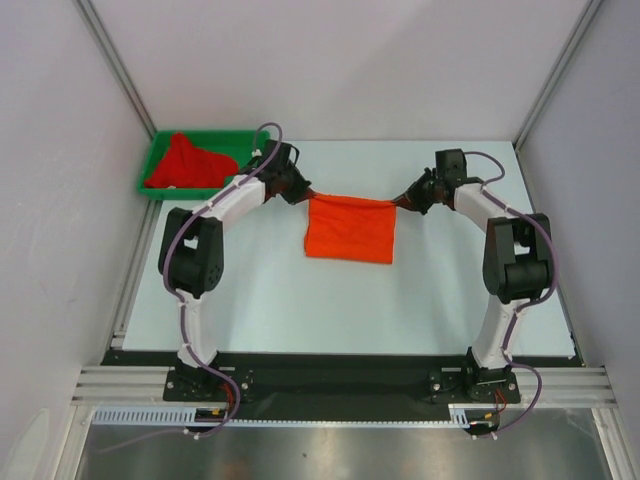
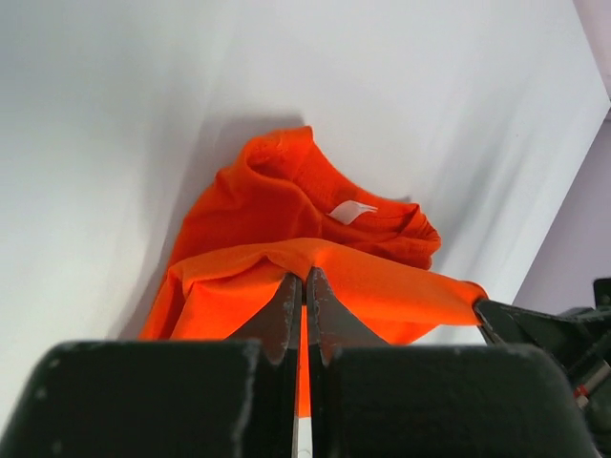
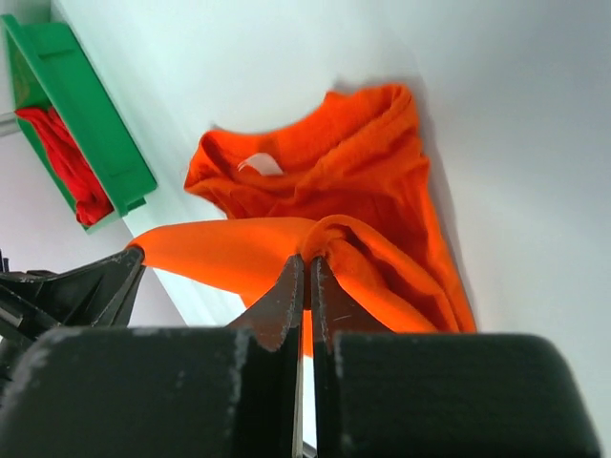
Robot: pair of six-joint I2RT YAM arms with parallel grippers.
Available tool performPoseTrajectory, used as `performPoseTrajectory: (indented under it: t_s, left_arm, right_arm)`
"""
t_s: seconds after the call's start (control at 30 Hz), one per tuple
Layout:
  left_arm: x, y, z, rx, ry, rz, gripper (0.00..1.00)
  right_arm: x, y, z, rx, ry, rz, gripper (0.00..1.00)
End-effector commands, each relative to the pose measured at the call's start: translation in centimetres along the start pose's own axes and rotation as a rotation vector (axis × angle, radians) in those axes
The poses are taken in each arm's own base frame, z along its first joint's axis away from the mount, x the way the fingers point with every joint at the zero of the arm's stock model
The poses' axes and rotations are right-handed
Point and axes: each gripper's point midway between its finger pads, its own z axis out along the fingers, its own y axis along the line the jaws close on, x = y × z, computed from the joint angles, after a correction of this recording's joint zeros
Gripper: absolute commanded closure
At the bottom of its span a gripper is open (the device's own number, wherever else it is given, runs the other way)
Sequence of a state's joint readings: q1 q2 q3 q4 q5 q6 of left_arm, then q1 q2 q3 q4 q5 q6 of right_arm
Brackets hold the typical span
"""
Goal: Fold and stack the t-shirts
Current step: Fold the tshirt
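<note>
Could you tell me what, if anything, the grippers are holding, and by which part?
Both hold the orange t-shirt: the left gripper and the right gripper are each shut on one end of its raised edge, which is stretched between them.

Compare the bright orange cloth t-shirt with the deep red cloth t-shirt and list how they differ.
The bright orange cloth t-shirt is gripped at both ends of one edge by the left end effector and right end effector; nothing holds the deep red cloth t-shirt. The orange one is over the white table, its held edge pulled straight; the red one lies bunched in the green plastic tray. Both are plain soft tees.
</note>
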State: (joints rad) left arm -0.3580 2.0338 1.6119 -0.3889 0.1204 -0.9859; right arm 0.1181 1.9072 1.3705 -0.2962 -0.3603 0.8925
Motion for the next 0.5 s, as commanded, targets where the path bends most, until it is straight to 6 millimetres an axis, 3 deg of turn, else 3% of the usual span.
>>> performPoseTrajectory:
  t_s: [0.0,0.1,0.33,0.47]
  left_arm:
    - [-2.5,-2.5,0.3,0.097,-0.033,0.014,1.00]
    - [-2.6,-3.3,1.1,0.128,-0.009,0.014,1.00]
    - [-2.8,-2.6,3.2,0.128,0.010,0.009,1.00]
    - [-3.2,-1.4,5.1,0.100,0.018,0.144,0.83]
  right_arm:
    - [-1.7,0.4,0.9,-0.025,-0.004,-0.013,1.00]
    - [-2.5,0.3,1.4,-0.019,-0.020,-0.007,1.00]
    - [-3.4,0.1,3.2,-0.036,-0.005,0.013,0.99]
    - [-5.2,-0.1,3.4,-0.040,-0.030,-0.007,0.81]
